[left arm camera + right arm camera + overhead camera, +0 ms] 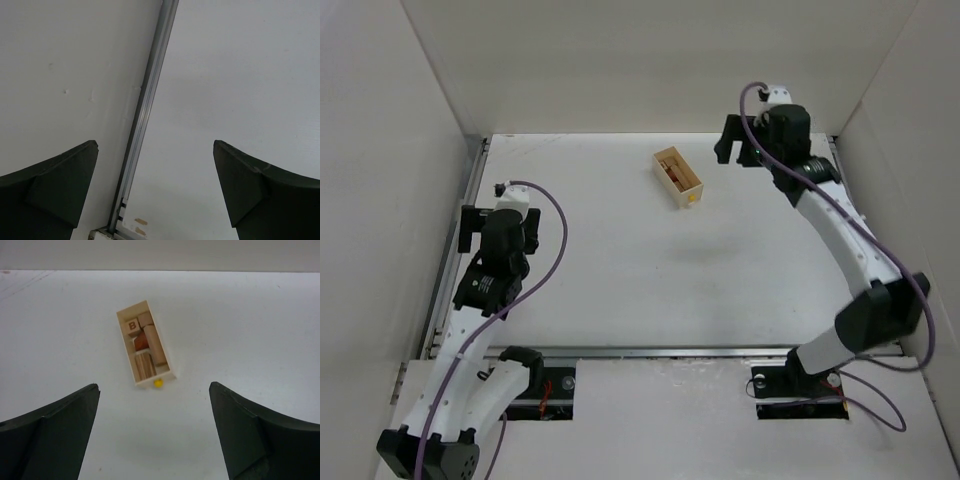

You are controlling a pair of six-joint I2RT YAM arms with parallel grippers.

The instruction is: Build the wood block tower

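Your right tool (740, 148) is wide open, fingers spread. Ahead of it, a bit left of centre between its fingers, the pale yellow rectangular wooden box (156, 375) sits on the white counter (240, 330), with its small yellow knob (158, 383) on the end facing the tool. The small wood blocks (146, 365) lie inside the box: pale tan ones, one stamped B, and one reddish-brown piece among them. They're not stacked yet. Your left tool (155, 147) is wide open too, over the grey metal rail (145, 110) at the counter edge. The box is well off to its right.
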